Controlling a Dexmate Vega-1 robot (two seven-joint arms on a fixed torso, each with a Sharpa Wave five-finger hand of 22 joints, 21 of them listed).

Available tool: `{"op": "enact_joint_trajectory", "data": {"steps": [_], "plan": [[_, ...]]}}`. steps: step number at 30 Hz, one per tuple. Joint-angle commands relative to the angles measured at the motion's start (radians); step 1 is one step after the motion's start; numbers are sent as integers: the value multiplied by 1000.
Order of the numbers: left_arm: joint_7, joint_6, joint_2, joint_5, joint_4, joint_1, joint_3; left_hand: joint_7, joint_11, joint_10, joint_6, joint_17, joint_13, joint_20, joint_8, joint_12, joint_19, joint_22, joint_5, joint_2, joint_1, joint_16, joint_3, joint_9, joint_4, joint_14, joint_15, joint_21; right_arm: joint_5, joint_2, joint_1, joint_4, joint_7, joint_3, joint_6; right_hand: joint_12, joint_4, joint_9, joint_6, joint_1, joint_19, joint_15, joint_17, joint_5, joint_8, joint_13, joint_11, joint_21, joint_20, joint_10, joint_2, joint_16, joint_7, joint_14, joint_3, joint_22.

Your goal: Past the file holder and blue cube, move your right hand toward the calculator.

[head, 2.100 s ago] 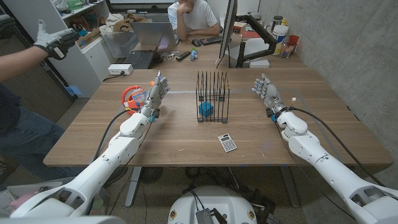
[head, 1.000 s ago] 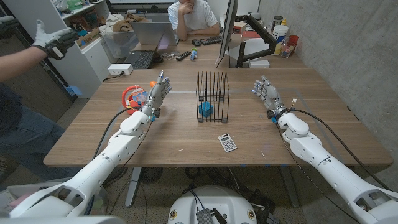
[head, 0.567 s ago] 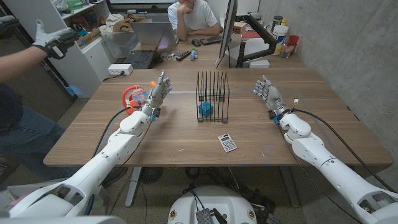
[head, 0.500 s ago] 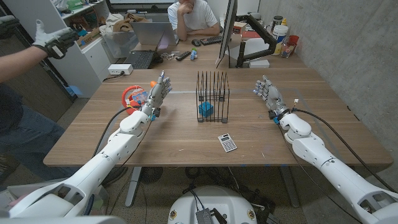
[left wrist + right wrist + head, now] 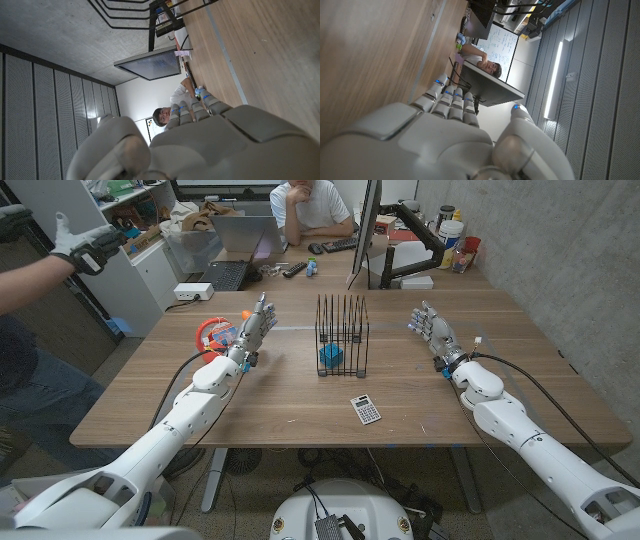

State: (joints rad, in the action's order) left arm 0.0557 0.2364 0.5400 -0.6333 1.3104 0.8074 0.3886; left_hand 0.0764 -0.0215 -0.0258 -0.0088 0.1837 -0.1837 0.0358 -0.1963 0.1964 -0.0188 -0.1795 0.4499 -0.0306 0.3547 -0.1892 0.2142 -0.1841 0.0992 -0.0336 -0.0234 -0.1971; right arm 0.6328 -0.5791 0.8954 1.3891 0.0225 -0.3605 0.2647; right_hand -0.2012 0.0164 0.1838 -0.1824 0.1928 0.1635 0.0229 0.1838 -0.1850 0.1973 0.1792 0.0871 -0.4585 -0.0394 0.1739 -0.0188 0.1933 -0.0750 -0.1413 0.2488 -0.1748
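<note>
A black wire file holder (image 5: 342,333) stands at the table's middle, with a blue cube (image 5: 331,357) inside it. In front of it a small grey calculator (image 5: 366,410) lies near the front edge. My right hand (image 5: 432,332) is raised at the right of the holder, fingers apart and empty, well behind and to the right of the calculator. On the other side of the holder my left hand (image 5: 254,327) is raised too, fingers spread and holding nothing. The palms of both hands fill the wrist views, the left hand (image 5: 200,145) and the right hand (image 5: 435,145).
An orange and white ring-shaped object (image 5: 215,335) lies just to the left of my left hand. A second desk behind holds a monitor (image 5: 366,230), laptops and clutter, with a person (image 5: 305,205) seated there. Another person's gloved hand (image 5: 85,245) reaches in at far left.
My right arm has drifted slightly to the right; the hand stays raised and spread. The left arm has moved slightly to the right too; the objects have not moved.
</note>
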Motion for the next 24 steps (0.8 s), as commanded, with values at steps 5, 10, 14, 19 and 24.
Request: {"op": "enact_joint_trajectory", "data": {"steps": [5,10,14,19,24], "plan": [[17,1,-6,2,-23,-21,7,-3,0,1,2,3,-4,0,-3,5,7,-1,3,-6,5,1,9,-1,0,-12,-2,3,-20,-16,39,38,-45,18,19,-4,4,3,-5,3,-5,0,4,-7,1,2,-1,6,-18,4,-7,1,8,1,1,-1],[25,-2,-7,5,-30,-30,12,-4,2,1,3,3,-4,-1,-3,4,10,-1,3,-8,6,2,10,-1,0,-14,-2,4,-15,-30,62,63,-59,31,13,-5,5,3,-8,3,-5,2,4,-7,1,3,-2,8,-18,6,-8,1,11,-1,1,-1],[32,-4,-8,6,-34,-37,15,-4,2,1,4,3,-4,-1,-3,4,12,-1,2,-9,7,2,10,-1,0,-14,-2,4,-13,-43,86,87,-69,43,15,-5,5,3,-9,3,-4,2,4,-7,1,3,-2,10,-16,7,-8,1,12,-1,0,-1],[35,-5,-11,9,-41,-44,19,-6,3,2,4,3,-4,-3,-3,5,16,-1,2,-10,7,2,11,-1,0,-15,-2,5,-11,-56,116,113,-76,54,21,-5,6,3,-9,3,-4,4,4,-6,1,3,-1,13,-15,7,-8,1,12,-2,0,-2],[39,-6,-13,10,-47,-49,21,-7,5,1,5,3,-4,-4,-3,5,18,-1,2,-12,8,2,12,-2,0,-16,-2,5,-14,-67,139,131,-84,64,27,-6,6,3,-10,3,-3,4,4,-6,1,3,0,15,-15,9,-9,2,13,-3,0,-2]]}}
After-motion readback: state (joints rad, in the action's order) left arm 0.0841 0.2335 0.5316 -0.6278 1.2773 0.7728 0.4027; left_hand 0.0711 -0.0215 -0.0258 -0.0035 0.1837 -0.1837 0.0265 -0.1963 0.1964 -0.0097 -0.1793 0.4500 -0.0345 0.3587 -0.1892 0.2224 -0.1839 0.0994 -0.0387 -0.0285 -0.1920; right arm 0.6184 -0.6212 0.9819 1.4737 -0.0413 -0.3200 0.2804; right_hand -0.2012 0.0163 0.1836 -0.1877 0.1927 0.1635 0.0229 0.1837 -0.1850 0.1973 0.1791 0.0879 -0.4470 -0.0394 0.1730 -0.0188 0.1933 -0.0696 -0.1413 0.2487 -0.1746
